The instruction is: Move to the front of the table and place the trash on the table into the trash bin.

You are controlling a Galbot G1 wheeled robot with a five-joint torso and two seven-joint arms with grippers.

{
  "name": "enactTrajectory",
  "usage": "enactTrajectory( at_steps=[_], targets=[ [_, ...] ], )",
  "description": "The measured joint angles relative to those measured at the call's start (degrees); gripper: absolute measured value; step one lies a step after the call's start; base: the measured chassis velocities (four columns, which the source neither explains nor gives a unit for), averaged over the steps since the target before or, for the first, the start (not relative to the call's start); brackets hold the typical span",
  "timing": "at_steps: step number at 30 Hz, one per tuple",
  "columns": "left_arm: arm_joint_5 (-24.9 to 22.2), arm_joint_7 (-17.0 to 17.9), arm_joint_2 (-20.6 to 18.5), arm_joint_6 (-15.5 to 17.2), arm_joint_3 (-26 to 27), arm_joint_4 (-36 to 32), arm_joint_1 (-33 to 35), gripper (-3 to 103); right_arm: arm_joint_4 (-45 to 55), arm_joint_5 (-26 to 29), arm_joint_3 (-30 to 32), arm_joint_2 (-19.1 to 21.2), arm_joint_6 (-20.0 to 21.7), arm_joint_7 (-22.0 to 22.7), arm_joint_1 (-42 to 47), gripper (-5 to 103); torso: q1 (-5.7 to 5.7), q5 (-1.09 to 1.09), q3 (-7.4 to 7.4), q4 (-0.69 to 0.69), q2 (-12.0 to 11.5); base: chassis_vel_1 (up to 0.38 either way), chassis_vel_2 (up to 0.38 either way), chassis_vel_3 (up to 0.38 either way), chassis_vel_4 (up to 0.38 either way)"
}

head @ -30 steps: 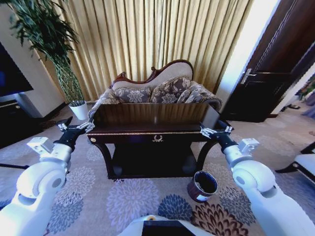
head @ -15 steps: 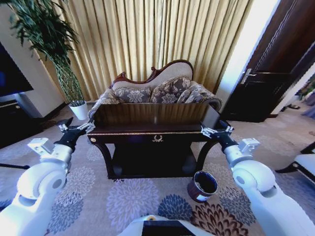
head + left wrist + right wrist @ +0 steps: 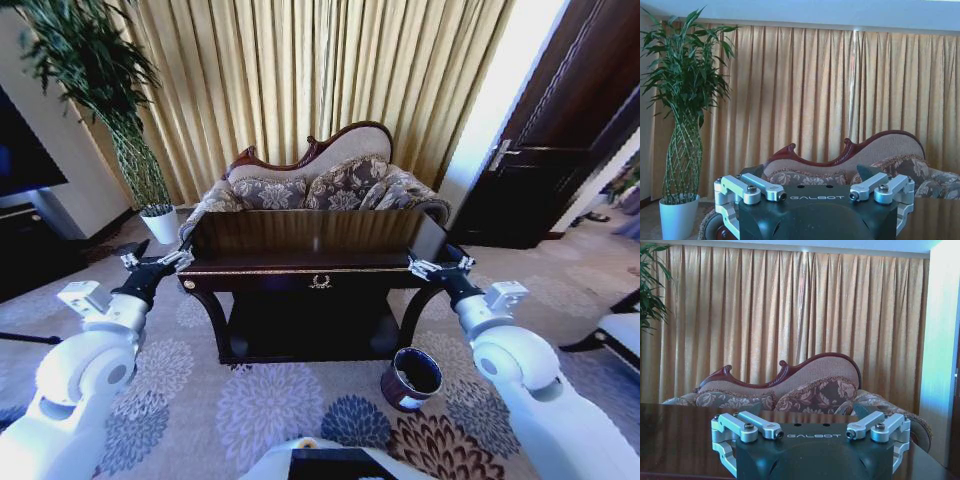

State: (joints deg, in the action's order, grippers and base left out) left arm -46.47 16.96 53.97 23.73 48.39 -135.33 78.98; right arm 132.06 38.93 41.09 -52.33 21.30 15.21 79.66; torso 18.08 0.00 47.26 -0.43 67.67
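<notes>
Table (image 3: 310, 262): we see it straight ahead, glossy top reflecting the curtain; no trash can be made out on it.
Left gripper (image 3: 152, 262): fingers spread, level with the table's left corner, carrying nothing.
Right gripper (image 3: 437, 265): likewise spread at the right corner.
Trash bin (image 3: 411, 378): on the carpet, near right, within our reach for drops.

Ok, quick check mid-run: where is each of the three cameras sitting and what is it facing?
Head view: looks forward and down at the table and trash bin; both arms show, left gripper, right gripper.
Left wrist view: faces sofa, curtain, plant; left gripper open.
Right wrist view: looks across the tabletop at the sofa; right gripper open.
Shared: sofa and curtain.
</notes>
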Motion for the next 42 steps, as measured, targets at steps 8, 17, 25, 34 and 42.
enactTrajectory(
  at_steps=[8, 17, 25, 34, 42],
  targets=[
    [0.03, 0.00, -0.01, 0.00, 0.02, 0.00, -0.01, 100, 0.77, 0.06, 0.08, 0.16, -0.04, -0.01, 0.09, 100, 0.00, 0.00, 0.00, 0.00, 0.00, 0.000, 0.000, 0.000, 0.000],
    [0.04, 0.00, -0.05, 0.00, -0.06, 0.03, -0.09, 100, 1.15, 0.08, 0.15, 0.12, -0.12, 0.00, 0.33, 100, 0.01, 0.00, 0.00, 0.00, 0.00, 0.012, -0.009, -0.011, 0.011],
    [0.10, -0.03, 0.02, 0.00, -0.17, 0.09, -0.16, 100, 1.16, 0.06, 0.40, 0.40, -0.20, 0.05, 0.38, 100, 0.00, 0.00, 0.00, 0.00, 0.00, 0.077, -0.082, -0.085, 0.081],
    [0.15, -0.08, 0.05, -0.03, -0.16, 0.10, -0.13, 100, 1.20, 0.06, 0.44, 0.43, -0.24, 0.08, 0.40, 100, 0.00, 0.00, 0.00, 0.00, 0.00, 0.115, -0.108, -0.106, 0.107],
    [0.18, -0.12, 0.16, -0.07, -0.24, 0.10, -0.13, 100, 1.30, 0.05, 0.75, 0.46, -0.26, 0.12, 0.57, 100, 0.01, 0.00, 0.00, 0.00, 0.00, 0.076, -0.092, -0.082, 0.077]
  ],
)
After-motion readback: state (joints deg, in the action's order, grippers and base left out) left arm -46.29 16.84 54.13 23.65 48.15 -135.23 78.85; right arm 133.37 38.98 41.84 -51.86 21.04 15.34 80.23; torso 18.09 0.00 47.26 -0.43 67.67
